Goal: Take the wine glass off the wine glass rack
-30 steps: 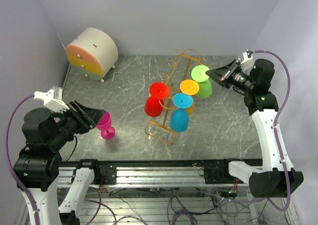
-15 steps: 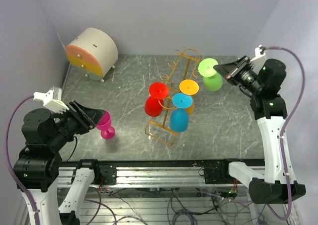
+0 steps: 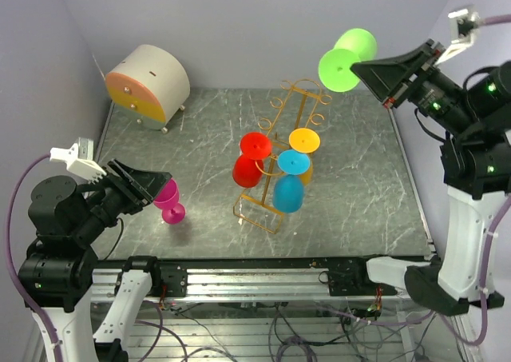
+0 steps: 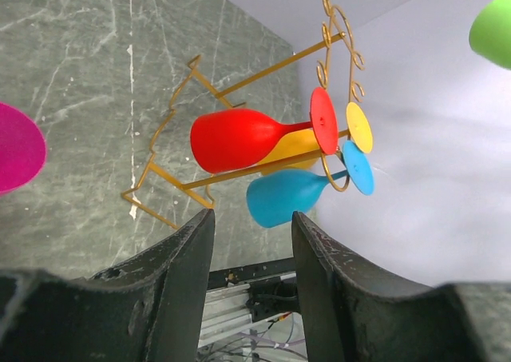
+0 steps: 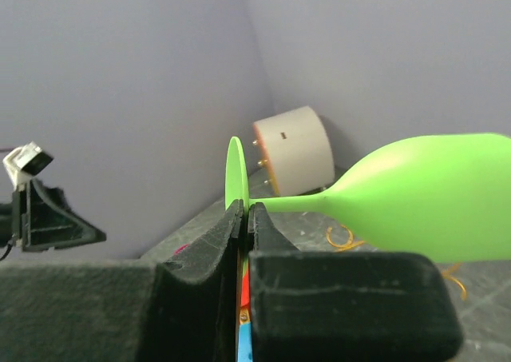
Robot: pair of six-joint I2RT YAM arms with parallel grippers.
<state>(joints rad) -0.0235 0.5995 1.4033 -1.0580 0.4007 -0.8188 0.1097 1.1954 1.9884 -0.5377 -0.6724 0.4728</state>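
Observation:
The green wine glass (image 3: 347, 57) hangs high in the air at the upper right, lying sideways, well above and clear of the golden wine glass rack (image 3: 257, 211). My right gripper (image 3: 357, 69) is shut on its flat foot (image 5: 235, 170); the bowl (image 5: 431, 190) sticks out to the right. The left gripper (image 3: 162, 186) stays well above the table at the left, open with nothing between its fingers (image 4: 192, 250). The rack (image 4: 334, 26) and the green wine glass (image 4: 493, 28) also show in the left wrist view.
Red (image 3: 251, 158), blue (image 3: 287, 184) and yellow-orange (image 3: 304, 142) glasses hang on the rack. A magenta glass (image 3: 169, 200) stands on the table below the left fingertips. A round white drawer box (image 3: 148, 82) sits at the back left, by the wall.
The right arm has risen steeply up and to the right, carrying the green wine glass away from the rack. The left arm has barely moved.

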